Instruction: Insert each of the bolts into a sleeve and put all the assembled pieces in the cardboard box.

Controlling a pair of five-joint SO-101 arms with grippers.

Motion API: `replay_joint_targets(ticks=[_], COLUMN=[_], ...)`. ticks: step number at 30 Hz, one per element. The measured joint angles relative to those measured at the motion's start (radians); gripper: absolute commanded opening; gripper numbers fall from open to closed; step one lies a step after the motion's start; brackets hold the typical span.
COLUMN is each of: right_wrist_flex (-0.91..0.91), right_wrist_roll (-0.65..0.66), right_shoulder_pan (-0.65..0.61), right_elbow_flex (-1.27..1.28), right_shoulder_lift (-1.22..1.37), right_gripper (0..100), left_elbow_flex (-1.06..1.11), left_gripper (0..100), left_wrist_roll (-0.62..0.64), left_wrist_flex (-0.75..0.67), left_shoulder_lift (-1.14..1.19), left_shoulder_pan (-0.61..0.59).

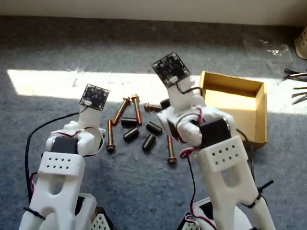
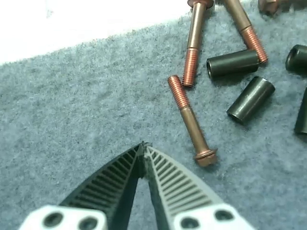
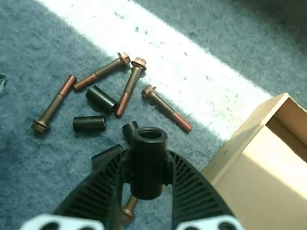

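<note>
Grey carpet is carrying the whole job, with a bright band of sunlight running across the upper part of the high view. The cardboard box is sitting at the upper right, open, with nothing showing inside it. Five bolts and four loose sleeves are lying scattered at the centre of the frame, none of them joined.

The right gripper is clamping a fifth, black sleeve by its round sides. The left gripper is hanging just above the carpet with its fingers pressed together, holding nothing, near the leftmost bolt.

Several things are looking risky from here. The held sleeve is round and smooth, so it may be swivelling or sliding between the ribbed pads once a bolt pushes on it. The left fingers are needing to part before they can take anything, and a bolt lying flat in the carpet pile may be rolling away instead of lifting. Its neighbours are close, so a wide approach could be knocking them. A small tilt between threaded tip and bore would probably be jamming the insertion.

The held sleeve's long axis is running across the gripper's own line, its open bore facing the wrist camera and its far end pointing down at the carpet. The leftmost bolt's axis is running up and down the high view, head toward the bottom edge, threads toward the top.
</note>
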Motion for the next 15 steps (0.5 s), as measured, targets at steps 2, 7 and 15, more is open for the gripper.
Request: replay_joint_targets(ticks=[2, 7, 15], right_wrist_flex=[-0.028, -0.075, -0.104], right_wrist_roll=[0.0, 0.0, -0.084], right_shoulder_pan=[0.0, 0.0, 0.087], right_elbow_flex=[0.08, 0.262, 0.448], right_shoulder_lift=[-0.092, -0.315, -0.626], right_gripper=[0.5, 0.5, 0.6], left_elbow_flex=[-0.044, -0.164, -0.431], left_gripper=[0, 0, 0], left_wrist_roll=[-0.006, -0.009, -0.012], left_wrist_flex=[0.043, 0.153, 0.264], left_shoulder_lift=[0.0, 0.011, 0.376], left_shoulder_pan=[0.002, 0.006, 0.077])
